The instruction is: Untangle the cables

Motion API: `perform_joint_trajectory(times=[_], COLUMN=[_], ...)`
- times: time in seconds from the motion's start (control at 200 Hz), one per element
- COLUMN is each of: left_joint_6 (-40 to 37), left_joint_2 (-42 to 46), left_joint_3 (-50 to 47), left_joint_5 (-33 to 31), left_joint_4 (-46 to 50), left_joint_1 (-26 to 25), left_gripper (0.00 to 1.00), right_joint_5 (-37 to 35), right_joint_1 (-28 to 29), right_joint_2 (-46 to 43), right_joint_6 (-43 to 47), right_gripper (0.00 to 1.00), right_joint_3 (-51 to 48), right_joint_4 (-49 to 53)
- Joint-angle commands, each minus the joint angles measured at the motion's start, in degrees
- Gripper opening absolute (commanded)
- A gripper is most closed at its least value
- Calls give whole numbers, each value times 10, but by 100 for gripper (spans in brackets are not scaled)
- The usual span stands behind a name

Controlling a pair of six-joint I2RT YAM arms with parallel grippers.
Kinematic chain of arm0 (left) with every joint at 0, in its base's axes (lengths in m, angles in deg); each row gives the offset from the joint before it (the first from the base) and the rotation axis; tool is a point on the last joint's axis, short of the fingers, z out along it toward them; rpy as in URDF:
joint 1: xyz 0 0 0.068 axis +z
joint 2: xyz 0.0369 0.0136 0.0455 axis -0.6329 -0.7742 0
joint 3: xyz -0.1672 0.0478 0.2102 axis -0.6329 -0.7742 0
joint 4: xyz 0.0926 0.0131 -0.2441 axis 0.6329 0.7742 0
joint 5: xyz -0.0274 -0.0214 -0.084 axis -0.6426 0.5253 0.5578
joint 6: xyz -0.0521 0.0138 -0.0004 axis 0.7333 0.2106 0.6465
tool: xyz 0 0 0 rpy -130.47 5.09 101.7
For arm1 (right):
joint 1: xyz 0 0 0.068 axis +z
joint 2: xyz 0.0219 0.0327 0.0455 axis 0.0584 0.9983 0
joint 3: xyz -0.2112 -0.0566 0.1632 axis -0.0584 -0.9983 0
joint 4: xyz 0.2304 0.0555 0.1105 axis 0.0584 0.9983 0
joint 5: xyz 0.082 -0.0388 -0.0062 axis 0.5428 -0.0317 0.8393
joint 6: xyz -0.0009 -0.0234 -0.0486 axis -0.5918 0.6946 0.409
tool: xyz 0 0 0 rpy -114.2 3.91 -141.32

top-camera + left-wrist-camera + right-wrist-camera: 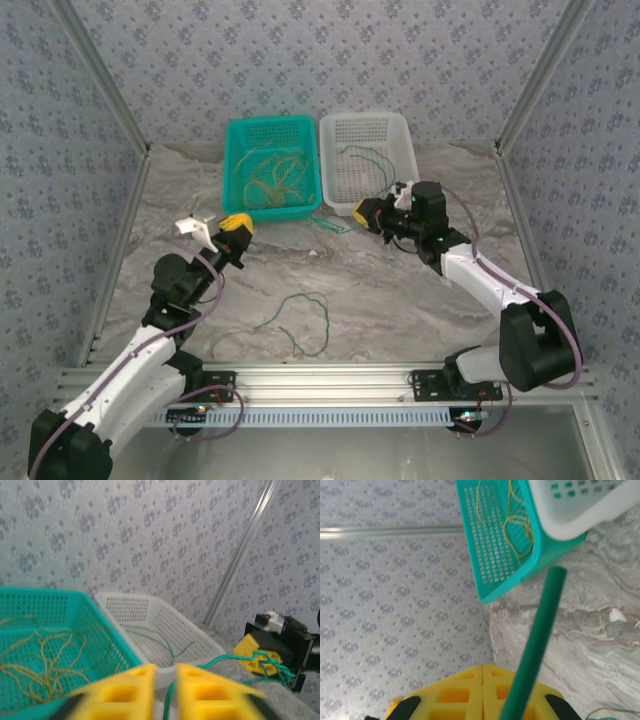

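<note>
Overhead, baskets: the teal basket (232,170) sits upper middle and holds a knot of yellowish cables (272,178). The white basket (410,160) is just beside it on the right, with one basket green cable (372,155) inside.
Overhead, bench: a loose green cable (305,322) curls in the lower middle of the bench (400,290), well apart from both baskets.
Overhead, arms: the left gripper (238,240) is below the teal basket; the right gripper (362,213) is at the white basket's lower left corner.
Left wrist, gripper: its blurred fingers at the bottom edge stand a little apart. A strung green cable (220,659) drops through the gap, which looks wider than the cable.
Left wrist, right side: that cable runs across to the right gripper and loops around its yellow tips.
Right wrist, gripper: the fingers are pressed together. The green cable crosses one of them close to the lens, and I cannot tell if it is pinched.
Progress: as I judge it, early. One green cable is sorted, and the yellowish bundle looks knotted.
Room: grey-veined marbled bench, floral wallpaper (300,60), aluminium posts (95,60).
</note>
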Motion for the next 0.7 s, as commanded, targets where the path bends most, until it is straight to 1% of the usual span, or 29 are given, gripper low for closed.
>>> perform_joint_trajectory(times=[0.0, 0.02, 0.045, 0.075, 0.15, 0.215, 0.255, 0.325, 0.39, 0.48, 0.53, 0.59, 0.695], left_joint_6=[-19, -18, -18, -20, -31, -51, -70, -116, -180, -280, -312, -320, -304], left_joint_2=[-1, 1, 3, 9, 26, 37, 38, 24, -7, -68, -107, -150, -201], left_joint_3=[-1, 0, 1, 4, 18, 34, 49, 87, 126, 184, 214, 237, 220], left_joint_5=[-19, -25, -29, -30, -36, -42, -34, -24, -24, -29, -41, -43, -14], left_joint_4=[15, 21, 27, 37, 66, 94, 114, 154, 196, 252, 272, 271, 191], left_joint_1=[-6, -6, -7, -8, -14, -24, -34, -65, -117, -203, -239, -262, -276], left_gripper=[72, 83, 90, 92, 92, 88, 85, 78, 76, 74, 72, 68, 67], right_joint_5=[-50, -60, -73, -87, -115, -140, -159, -190, -217, -257, -274, -275, -274], right_joint_1=[-14, -14, -15, -16, -10, 0, 8, 29, 50, 76, 85, 86, 87], right_joint_2=[-33, -40, -47, -57, -77, -92, -100, -113, -117, -122, -123, -128, -136], right_joint_6=[-4, -4, -4, -3, -3, 4, 14, 40, 69, 102, 109, 101, 89], right_gripper=[0, 0, 0, 0, 0, 0, 0, 0, 0, 0, 0, 0, 0], right_joint_3=[-7, -11, -15, -17, -23, -20, -15, 1, 23, 43, 48, 39, 25], right_joint_4=[34, 39, 44, 50, 54, 67, 80, 111, 144, 181, 197, 191, 175])
